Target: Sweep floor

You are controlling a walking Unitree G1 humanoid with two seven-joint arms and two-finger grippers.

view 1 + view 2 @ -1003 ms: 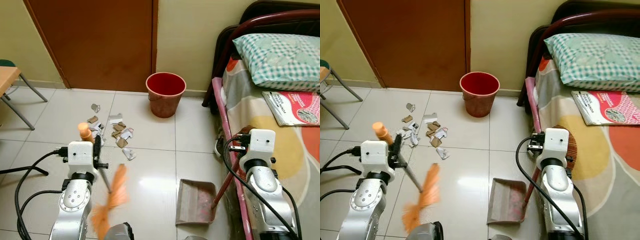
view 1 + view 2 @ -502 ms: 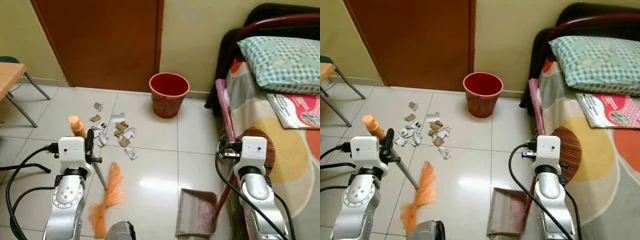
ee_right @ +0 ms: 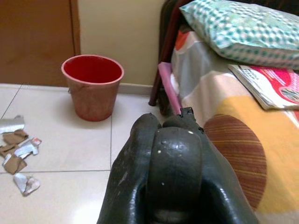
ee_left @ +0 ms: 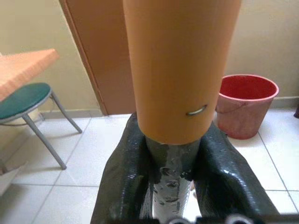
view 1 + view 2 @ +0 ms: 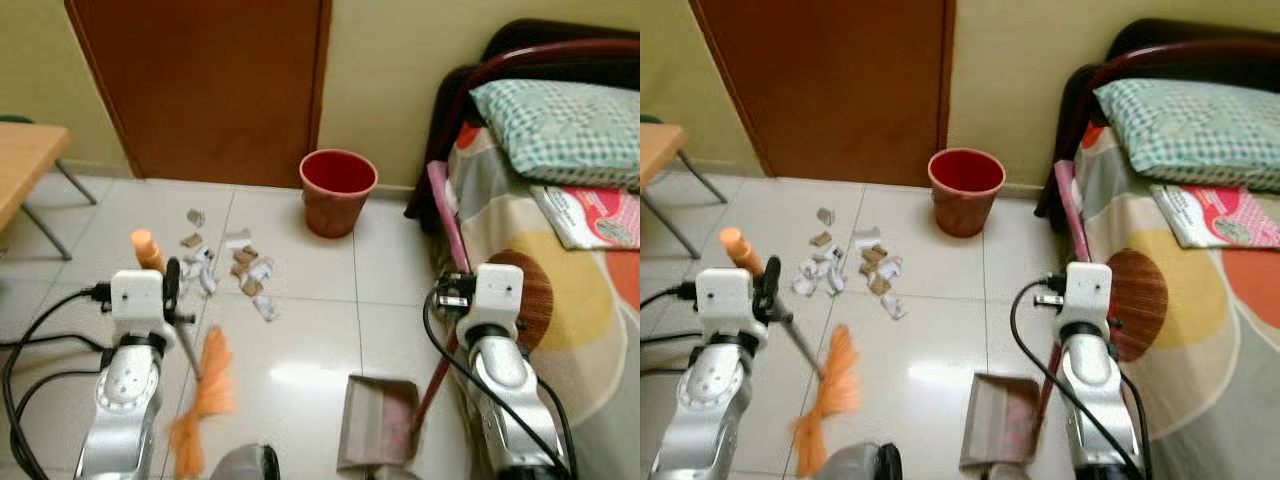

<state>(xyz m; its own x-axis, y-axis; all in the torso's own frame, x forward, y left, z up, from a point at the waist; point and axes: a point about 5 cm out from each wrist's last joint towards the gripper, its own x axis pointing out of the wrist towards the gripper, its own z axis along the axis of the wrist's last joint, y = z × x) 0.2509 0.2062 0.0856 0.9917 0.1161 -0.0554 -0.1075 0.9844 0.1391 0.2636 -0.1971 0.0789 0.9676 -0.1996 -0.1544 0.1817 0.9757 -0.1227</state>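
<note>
Orange bristled broom head (image 5: 200,400) smeared by motion blur at seven o'clock, grey dustpan (image 5: 377,437) cut off at the bottom edge, wooden table (image 5: 25,165) cropped at nine o'clock.

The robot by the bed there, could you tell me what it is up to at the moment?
It is sweeping up. The left gripper is clamped on the broom, whose orange bristles rest on the tiles short of the paper scraps. The right gripper grips the handle of the dustpan, which sits on the floor beside the bed. The scraps lie scattered between the broom and the red bin, not yet gathered.
</note>
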